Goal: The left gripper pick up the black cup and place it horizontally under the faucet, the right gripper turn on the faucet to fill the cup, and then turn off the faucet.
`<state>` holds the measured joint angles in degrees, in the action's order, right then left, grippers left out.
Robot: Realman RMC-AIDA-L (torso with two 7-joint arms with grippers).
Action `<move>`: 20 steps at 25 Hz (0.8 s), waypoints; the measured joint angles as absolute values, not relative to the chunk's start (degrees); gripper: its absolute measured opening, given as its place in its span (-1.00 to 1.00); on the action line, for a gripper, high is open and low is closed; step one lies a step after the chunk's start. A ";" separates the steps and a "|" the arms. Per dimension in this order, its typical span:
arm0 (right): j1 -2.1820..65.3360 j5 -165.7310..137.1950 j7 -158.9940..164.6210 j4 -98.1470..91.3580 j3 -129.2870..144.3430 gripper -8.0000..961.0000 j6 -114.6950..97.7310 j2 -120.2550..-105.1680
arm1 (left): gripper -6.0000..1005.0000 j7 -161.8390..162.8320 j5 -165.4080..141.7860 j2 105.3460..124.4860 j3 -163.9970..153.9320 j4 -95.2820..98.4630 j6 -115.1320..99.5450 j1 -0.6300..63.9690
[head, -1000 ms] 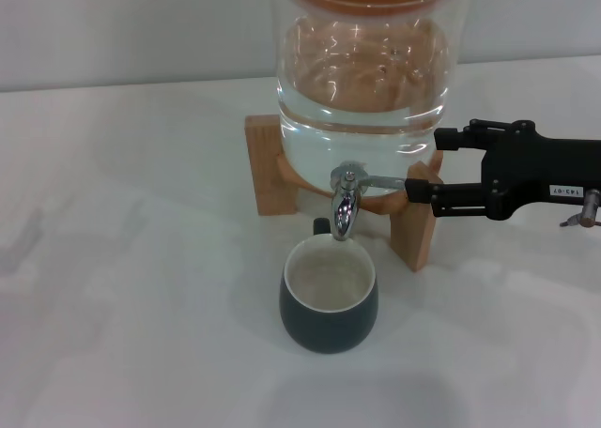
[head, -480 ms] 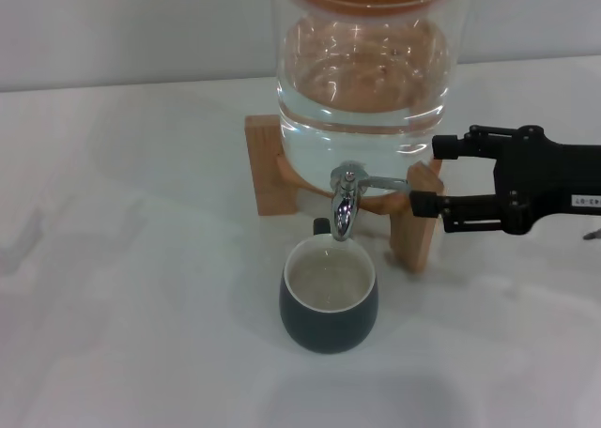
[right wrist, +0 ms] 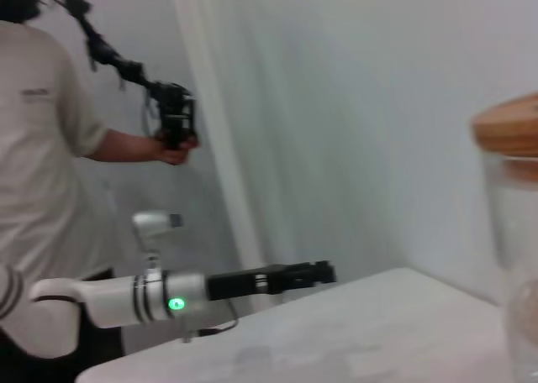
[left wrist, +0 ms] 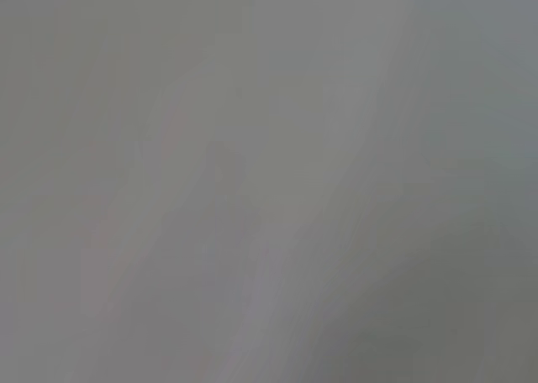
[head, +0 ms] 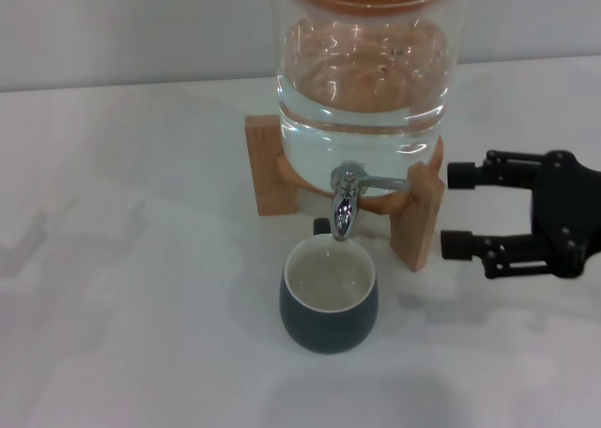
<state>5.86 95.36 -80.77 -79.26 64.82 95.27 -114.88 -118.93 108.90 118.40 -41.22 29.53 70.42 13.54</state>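
Observation:
The black cup [head: 329, 301] stands upright on the white table, directly below the spout of the chrome faucet [head: 344, 203], and its cream inside holds at most a little water. No stream shows at the spout. The faucet's lever [head: 383, 181] points to the right. My right gripper [head: 458, 210] hovers to the right of the wooden stand, open, clear of the lever and holding nothing. The left gripper [right wrist: 290, 275] appears only in the right wrist view, far off beyond the table edge on a white arm. The left wrist view is a grey blur.
A large clear glass dispenser [head: 366, 81] of water with a wooden lid [right wrist: 508, 127] rests on a wooden stand [head: 418, 217]. White table [head: 141, 287] spreads around the cup. A person [right wrist: 50, 156] holding a device stands beyond the table.
My right gripper has drawn back to the right, away from the faucet lever, and its fingers have stayed open. Cup and faucet have not moved.

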 joint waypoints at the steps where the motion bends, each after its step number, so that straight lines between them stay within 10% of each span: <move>1: 5.68 95.51 -81.11 -78.89 64.30 0.72 96.38 -114.87 | 0.71 -118.96 108.90 118.43 -41.21 29.52 70.44 13.54; 20: 0.98 97.84 -99.36 -58.99 39.11 0.72 101.45 -114.91 | 0.71 -120.87 112.77 118.81 -40.73 29.87 70.60 12.91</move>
